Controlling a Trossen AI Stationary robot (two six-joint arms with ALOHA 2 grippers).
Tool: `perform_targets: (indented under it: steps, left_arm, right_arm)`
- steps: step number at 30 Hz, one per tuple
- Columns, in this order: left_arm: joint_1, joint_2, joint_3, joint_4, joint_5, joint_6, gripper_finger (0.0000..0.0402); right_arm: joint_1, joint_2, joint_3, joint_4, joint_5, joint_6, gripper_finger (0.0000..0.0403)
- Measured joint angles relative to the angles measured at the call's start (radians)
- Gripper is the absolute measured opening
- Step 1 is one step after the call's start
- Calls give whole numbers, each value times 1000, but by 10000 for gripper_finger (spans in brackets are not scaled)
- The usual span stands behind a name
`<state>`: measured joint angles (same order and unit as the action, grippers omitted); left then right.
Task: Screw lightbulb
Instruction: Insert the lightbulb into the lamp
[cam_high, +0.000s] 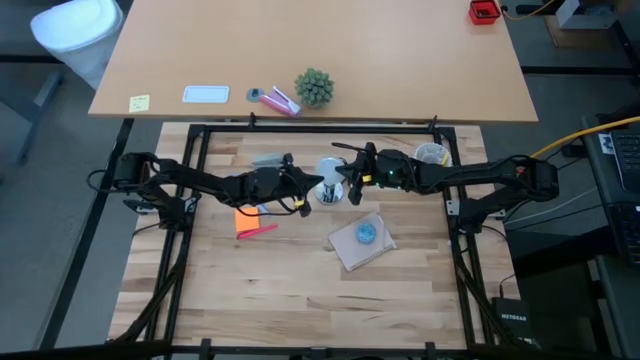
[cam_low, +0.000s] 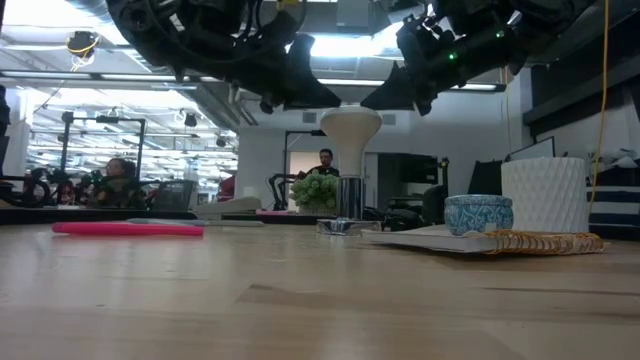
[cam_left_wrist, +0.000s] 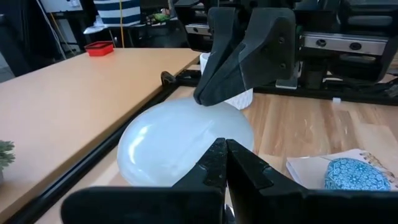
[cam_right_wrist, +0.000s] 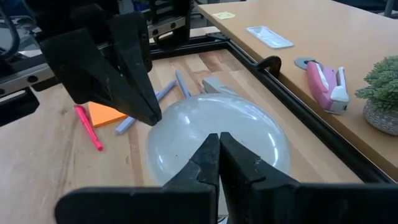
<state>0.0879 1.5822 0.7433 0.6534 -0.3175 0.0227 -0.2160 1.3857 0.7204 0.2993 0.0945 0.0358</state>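
The lightbulb (cam_low: 350, 125), a frosted white globe, stands upright with its base in a shiny metal socket (cam_low: 349, 212) at the table's middle. It also shows in the high view (cam_high: 328, 168) and fills both wrist views (cam_left_wrist: 180, 140) (cam_right_wrist: 217, 134). My left gripper (cam_low: 330, 100) is shut and comes at the globe's top from the table's left. My right gripper (cam_low: 372, 100) is shut too and comes at it from the right. The two tips face each other across the globe's crown. My left gripper rests its shut fingertips (cam_right_wrist: 151, 115) on the upper left shoulder of the globe (cam_right_wrist: 171, 124), slanting down from the table's left. The bulb stands upright in the socket. My right gripper rests its shut fingertips (cam_left_wrist: 205, 98) on the globe's upper right shoulder (cam_left_wrist: 214, 115), slanting down from the table's right.
A spiral notebook (cam_high: 358, 245) with a small blue round thing (cam_high: 367, 233) on it lies near right of the bulb. A pink pen (cam_high: 257, 231) and an orange note (cam_high: 247, 217) lie to its left. A white cup (cam_high: 432, 155) stands far right.
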Motion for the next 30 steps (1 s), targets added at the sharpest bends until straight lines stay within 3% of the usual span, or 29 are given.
perform_targets:
  steps: [30]
  left_arm:
    - [1, -5, -1, -16, -10, 1, 0]
  right_arm:
    - [0, 3, -3, 92, 54, -1, 11]
